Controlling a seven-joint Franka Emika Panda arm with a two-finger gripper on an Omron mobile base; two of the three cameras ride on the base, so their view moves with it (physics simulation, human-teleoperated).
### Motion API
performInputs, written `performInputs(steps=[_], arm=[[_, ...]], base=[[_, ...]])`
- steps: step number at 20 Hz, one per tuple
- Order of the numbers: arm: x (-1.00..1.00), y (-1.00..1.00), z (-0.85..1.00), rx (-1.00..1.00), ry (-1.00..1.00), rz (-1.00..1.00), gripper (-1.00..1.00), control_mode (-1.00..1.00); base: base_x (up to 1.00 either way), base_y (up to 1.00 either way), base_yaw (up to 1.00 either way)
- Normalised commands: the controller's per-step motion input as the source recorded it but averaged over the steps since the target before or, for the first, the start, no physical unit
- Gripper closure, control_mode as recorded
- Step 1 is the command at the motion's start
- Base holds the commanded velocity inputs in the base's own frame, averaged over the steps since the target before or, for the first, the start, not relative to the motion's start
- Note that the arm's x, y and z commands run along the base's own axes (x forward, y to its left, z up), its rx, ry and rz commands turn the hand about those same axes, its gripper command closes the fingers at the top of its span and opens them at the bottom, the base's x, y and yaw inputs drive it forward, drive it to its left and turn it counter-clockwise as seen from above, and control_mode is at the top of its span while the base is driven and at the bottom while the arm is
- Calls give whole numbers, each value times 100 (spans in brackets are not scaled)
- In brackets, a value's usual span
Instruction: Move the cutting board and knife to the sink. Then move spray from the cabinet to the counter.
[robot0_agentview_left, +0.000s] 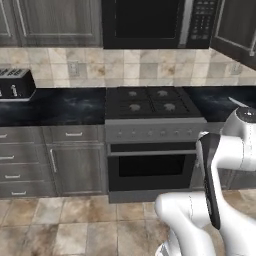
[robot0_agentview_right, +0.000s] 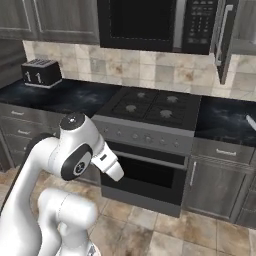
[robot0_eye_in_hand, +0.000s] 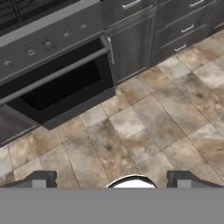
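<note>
Pincer (robot0_eye_in_hand: 112, 180) jaws wide apart, nothing between them, tips (robot0_eye_in_hand: 39, 179) low in the hand view. It points down at the tiled floor (robot0_eye_in_hand: 144, 127), hanging clear above it, in front of the oven door (robot0_eye_in_hand: 57, 87). Arm (robot0_agentview_right: 75, 150) is folded low ahead of the range, well off the bench.

Outward: stove (robot0_agentview_left: 150, 102) with four burners sits centre, control knobs along its front, microwave (robot0_agentview_left: 150, 22) above it. Black marble-look bench (robot0_agentview_left: 65, 107) runs both sides of the stove; toaster (robot0_agentview_left: 15, 84) stands on the far left stretch against the tiled backsplash. Grey drawers and a door under the bench left of the oven.

Cabinet (robot0_agentview_right: 225, 35) is upper right of the microwave, its door with the white bar handle swung open; interior not readable. A thin pale sliver (robot0_agentview_right: 250, 121) lies on the right bench stretch at the frame edge, can't tell what it is.
</note>
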Motion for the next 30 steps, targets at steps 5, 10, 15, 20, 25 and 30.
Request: performInputs(steps=[5,10,15,20,25,30], arm=[[0,0,0,0,0,0,-100,100],[0,0,0,0,0,0,-100,100],[0,0,0,0,0,0,-100,100],[0,0,0,0,0,0,-100,100],[0,0,0,0,0,0,-100,100],[0,0,0,0,0,0,-100,100]], base=[[5,-75,0],[23,-66,1],[25,-61,5],[27,-59,8],[31,-57,9],[32,-57,8]])
